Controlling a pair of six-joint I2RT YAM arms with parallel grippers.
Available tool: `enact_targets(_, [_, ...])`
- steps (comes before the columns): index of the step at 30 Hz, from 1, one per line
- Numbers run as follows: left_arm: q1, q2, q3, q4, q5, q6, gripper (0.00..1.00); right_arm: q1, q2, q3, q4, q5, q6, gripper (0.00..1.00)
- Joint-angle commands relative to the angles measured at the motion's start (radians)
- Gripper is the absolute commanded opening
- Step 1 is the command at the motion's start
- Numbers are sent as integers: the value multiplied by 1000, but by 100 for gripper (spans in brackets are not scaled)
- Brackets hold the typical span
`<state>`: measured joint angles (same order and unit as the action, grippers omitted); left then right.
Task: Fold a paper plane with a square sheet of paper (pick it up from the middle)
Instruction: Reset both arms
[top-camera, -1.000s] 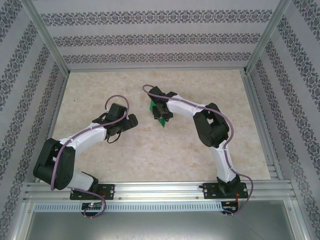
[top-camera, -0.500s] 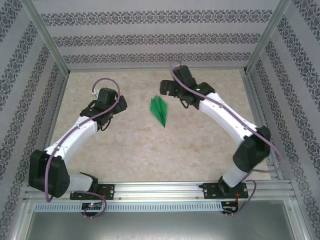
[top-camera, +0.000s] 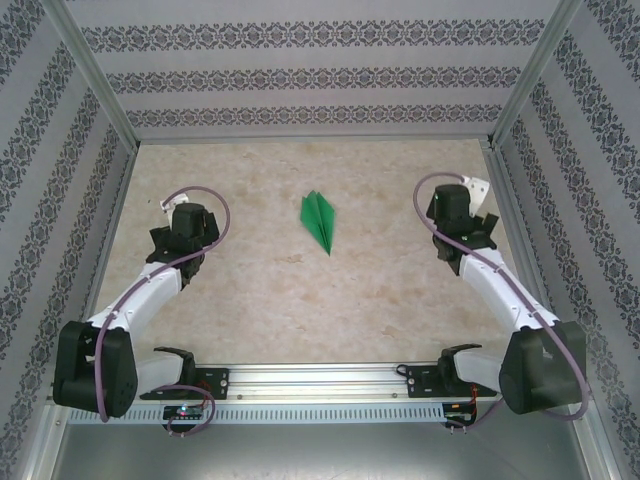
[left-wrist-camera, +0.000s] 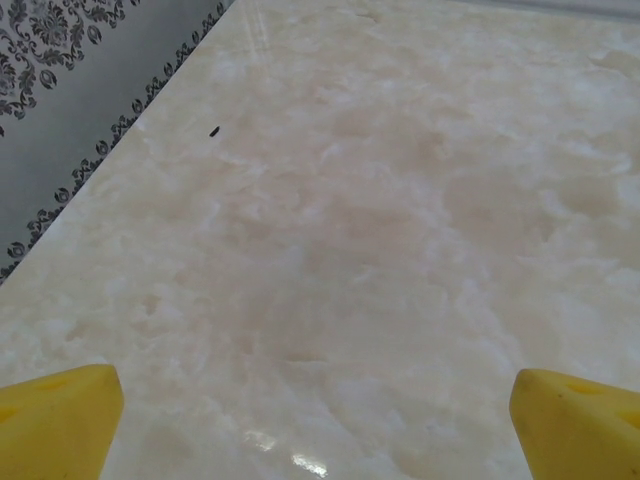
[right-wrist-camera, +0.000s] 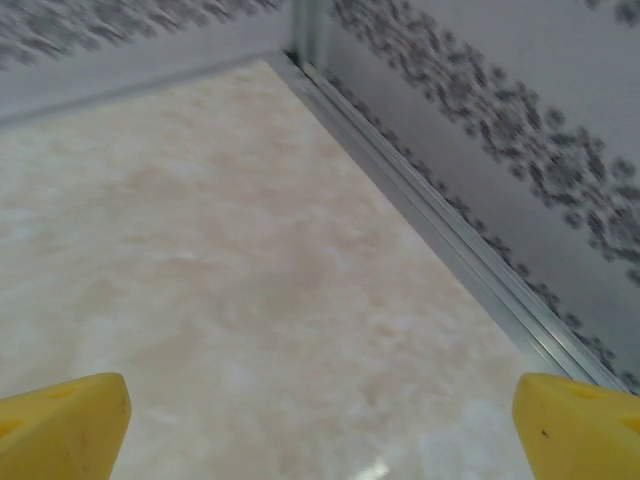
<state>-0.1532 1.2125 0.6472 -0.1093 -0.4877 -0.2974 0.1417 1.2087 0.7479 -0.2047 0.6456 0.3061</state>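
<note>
Fingers on both sides stand wide and hold nothing: the left fingers (left-wrist-camera: 60, 425) and the right fingers (right-wrist-camera: 575, 425) show as blunt yellow pads at the bottom corners of their wrist views, with bare surface between them.

Worktop (top-camera: 300, 300): pale cream, marble-patterned, smooth and glossy, with glare spots in both wrist views. Walls (top-camera: 300, 80): matt, printed with bands of dark ornament, framed by an aluminium rail (right-wrist-camera: 450, 240) at the right edge.

Left arm (top-camera: 140, 290) and right arm (top-camera: 495, 280): white shells, black joints, purple cables. Each is drawn out toward its own side, well apart from the paper.

Plane (top-camera: 318, 220): bright green, thin, a slim dart with a centre ridge, nose toward the near edge. It lies free on the worktop, mid-width, in the far half, between the two arms and touching neither. The folding appears complete.

Speck (left-wrist-camera: 214, 131): small and dark, near the left wall; nature not determined.

Risks, as assessed:
- Creases in thin paper may relax, so the wings could spring open with nothing pressing them.
- The glossy surface gives little friction; a passing arm or trailing cable could push the plane askew.
- Any re-grasp would be awkward: the paper lies low, and hard pads could slide it or crush the ridge.
</note>
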Motion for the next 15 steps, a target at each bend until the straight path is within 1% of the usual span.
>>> enact_targets(1, [38,28,-55,226,33,116,100,-48,-7,-111,248,65,-76,98])
enact_targets(3, [61,39,-98,307,89,138,100,-64,14,-165,357,23,-129,98])
enact_targets(6, [83,48,-186,504,191,186,100,-68,55,-217,511,-65,-182,98])
enact_targets(8, [90,60,-238,639,251,220,100,-74,85,-246,615,-149,-209,98])
enact_targets(10, [100,73,-268,729,307,237,100,-73,113,-273,717,-209,-243,98])
enact_targets(13, [120,110,-290,818,407,246,100,-78,157,-300,834,-274,-280,98])
enact_targets(15, [124,153,-288,859,435,258,100,-86,174,-309,876,-304,-290,98])
